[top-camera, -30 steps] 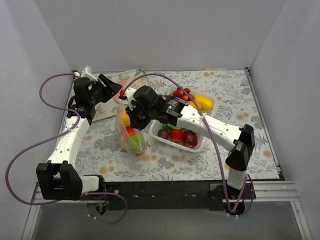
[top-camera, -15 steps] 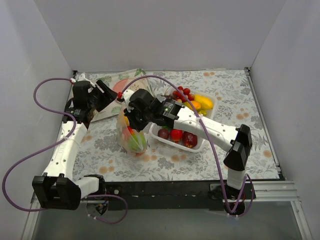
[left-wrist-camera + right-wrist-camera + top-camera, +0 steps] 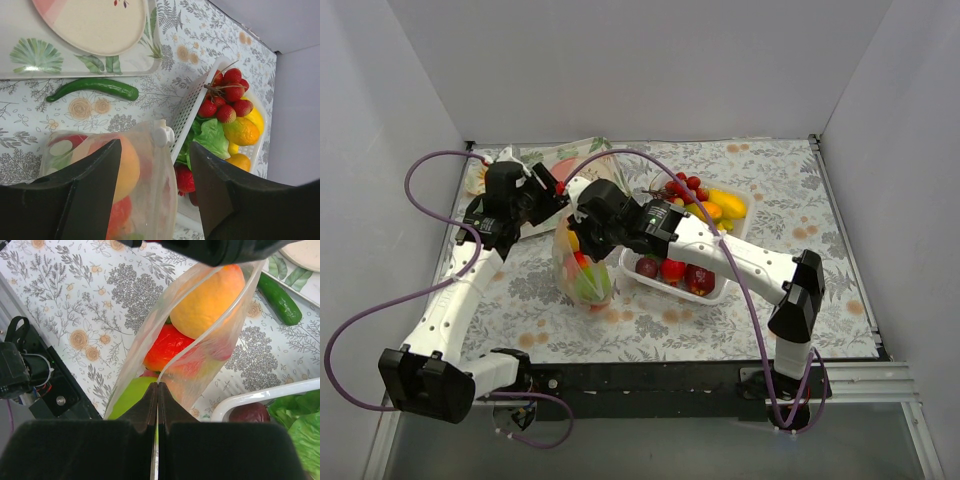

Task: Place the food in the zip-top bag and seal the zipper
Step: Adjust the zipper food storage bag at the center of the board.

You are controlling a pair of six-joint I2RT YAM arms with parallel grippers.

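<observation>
The zip-top bag (image 3: 582, 272) stands upright on the table, holding an orange, a red and a green piece of food (image 3: 212, 302). My right gripper (image 3: 157, 392) is shut on the zipper (image 3: 200, 340) at the bag's mouth edge; it also shows in the top view (image 3: 576, 228). My left gripper (image 3: 155, 200) is open, its fingers on either side of the bag's top by the white slider (image 3: 162, 135), not touching it; in the top view it is left of the bag (image 3: 552, 190). More food fills the white tray (image 3: 720, 295).
A green cucumber (image 3: 95, 87) lies on the table behind the bag. A round pink-and-white plate (image 3: 95, 22) sits on a leaf-printed tray at the back left. The white basket (image 3: 192, 102) holds lychees, lettuce and yellow fruit. Grey walls close in three sides.
My left gripper has swung right and down to the bag's top. My right gripper has barely moved, and the bag stands much as before.
</observation>
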